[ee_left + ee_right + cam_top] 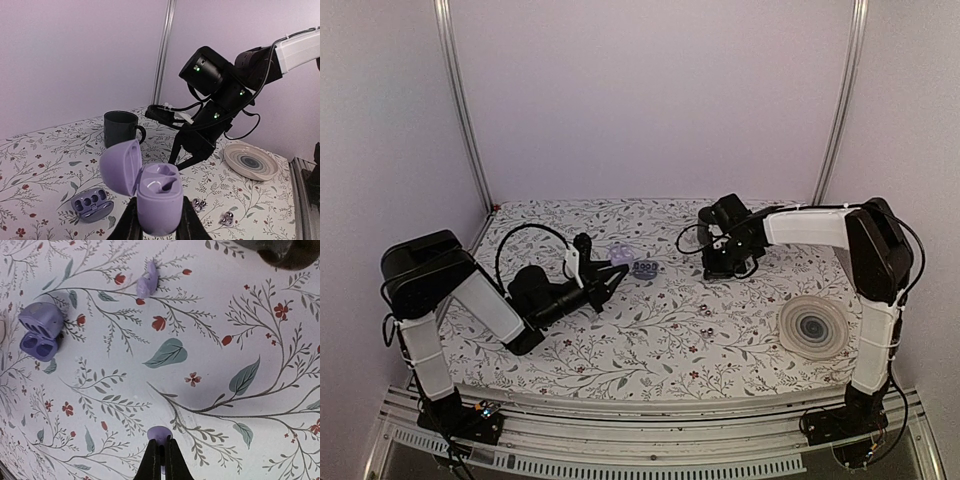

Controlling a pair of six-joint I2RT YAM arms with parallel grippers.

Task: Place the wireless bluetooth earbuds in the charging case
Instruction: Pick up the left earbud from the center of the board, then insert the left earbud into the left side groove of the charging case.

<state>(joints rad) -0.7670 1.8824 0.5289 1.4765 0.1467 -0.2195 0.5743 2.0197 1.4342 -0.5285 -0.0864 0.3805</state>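
Observation:
The blue-grey charging case [91,202] lies open on the floral cloth, small sockets showing, also in the top view [645,268]. My left gripper [159,220] is shut on a lilac egg-shaped earbud case [159,197] and holds it upright above the cloth. Its lid hangs open and both sockets look empty. My right gripper [161,442], low over the cloth, is shut on a lilac earbud [160,432]. A second lilac earbud [148,281] lies loose farther off. Two shiny silver earbuds [198,202] [227,219] rest near the held case.
A dark mug [120,129] stands behind the cases, near the right arm's wrist. A ringed plate [812,325] sits at the right side of the cloth. White walls and metal posts close in the back and sides.

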